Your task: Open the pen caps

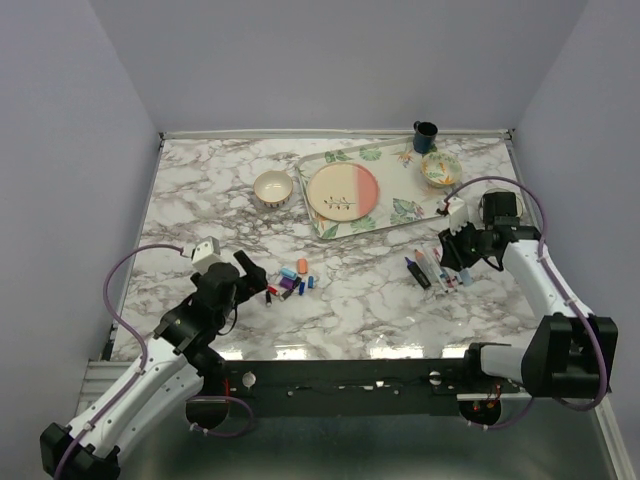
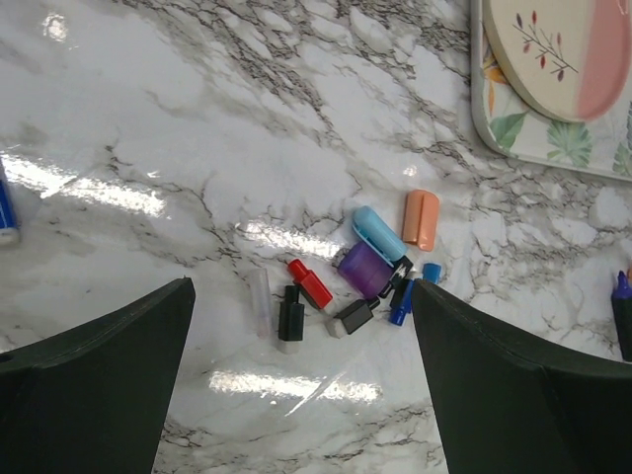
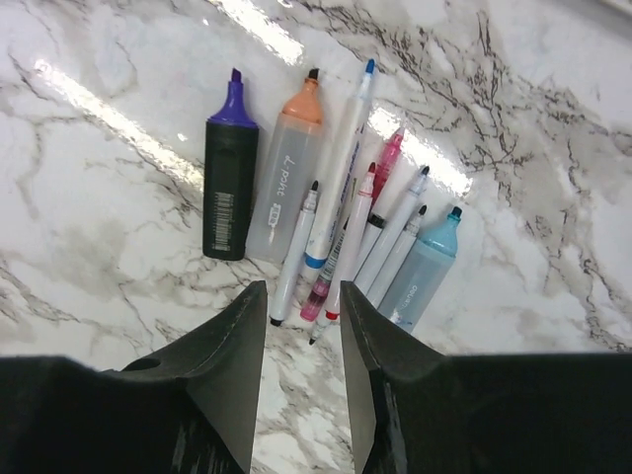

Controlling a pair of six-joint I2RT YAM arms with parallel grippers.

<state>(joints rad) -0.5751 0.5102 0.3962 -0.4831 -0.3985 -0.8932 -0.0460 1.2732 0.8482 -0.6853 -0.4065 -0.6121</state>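
Several pen caps (image 2: 365, 269) lie in a loose pile on the marble: red, black, clear, purple, light blue, orange and blue. My left gripper (image 2: 301, 395) hovers just short of the pile, wide open and empty. From above, the caps (image 1: 290, 283) sit just right of the left gripper (image 1: 255, 272). The pens (image 3: 326, 207) lie side by side with bare tips: a black-bodied purple one, an orange one, a light blue one and thin white ones. My right gripper (image 3: 303, 291) is above their near ends, its jaws apart and holding nothing. The top view shows the pens (image 1: 430, 270) beside the right gripper (image 1: 455, 262).
A leaf-patterned tray (image 1: 330, 232) carries a pink and cream plate (image 1: 343, 192) at the back. A white bowl (image 1: 272, 187) stands left of it. A dark mug (image 1: 425, 135) and a patterned bowl (image 1: 440, 168) are at the back right.
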